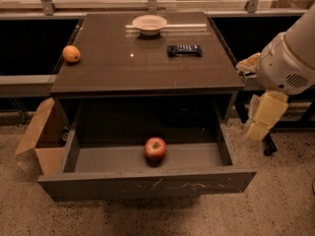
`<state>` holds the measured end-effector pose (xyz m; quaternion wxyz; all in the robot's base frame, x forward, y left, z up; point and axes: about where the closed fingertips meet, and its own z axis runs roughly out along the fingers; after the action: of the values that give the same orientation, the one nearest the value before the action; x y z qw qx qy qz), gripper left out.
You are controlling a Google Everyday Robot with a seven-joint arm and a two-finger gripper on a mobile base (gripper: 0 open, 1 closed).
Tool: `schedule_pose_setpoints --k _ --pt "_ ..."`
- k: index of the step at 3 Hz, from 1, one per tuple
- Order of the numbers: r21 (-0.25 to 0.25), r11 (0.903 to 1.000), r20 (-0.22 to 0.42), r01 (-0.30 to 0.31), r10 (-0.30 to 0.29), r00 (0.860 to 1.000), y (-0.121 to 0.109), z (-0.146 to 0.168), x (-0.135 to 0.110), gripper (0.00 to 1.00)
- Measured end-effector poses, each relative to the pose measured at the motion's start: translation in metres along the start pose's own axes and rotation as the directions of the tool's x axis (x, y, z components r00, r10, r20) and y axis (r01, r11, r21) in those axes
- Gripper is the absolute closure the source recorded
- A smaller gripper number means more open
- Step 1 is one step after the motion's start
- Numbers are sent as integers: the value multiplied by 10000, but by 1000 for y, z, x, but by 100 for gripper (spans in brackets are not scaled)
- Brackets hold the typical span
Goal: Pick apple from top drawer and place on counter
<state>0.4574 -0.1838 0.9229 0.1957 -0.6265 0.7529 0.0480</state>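
Observation:
The red apple (pixel 155 148) lies in the open top drawer (pixel 147 183), near the middle and close to the front panel. The dark brown counter (pixel 147 58) is above it. My gripper (pixel 262 118) hangs from the white arm at the right, beside the cabinet's right side. It is above counter height, clear of the drawer and well right of the apple. It holds nothing that I can see.
On the counter are a small orange fruit (pixel 72 53) at the left edge, a white bowl (pixel 149 23) at the back and a dark snack bar (pixel 184 49). An open cardboard box (pixel 42 136) stands on the floor left of the drawer.

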Motion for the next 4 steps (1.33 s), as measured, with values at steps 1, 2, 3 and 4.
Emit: schedule_pose_setpoints --k 1,2,3,4 --pt "-625 9975 1093 326 -256 9937 4 43 -11 0" --pt "-1330 9893 2011 596 -319 9790 15 90 -29 0" --pt "-2166 9725 2851 851 -203 9583 30 138 -50 0" --pt "-2166 9725 2851 851 -203 9583 30 138 -50 0"
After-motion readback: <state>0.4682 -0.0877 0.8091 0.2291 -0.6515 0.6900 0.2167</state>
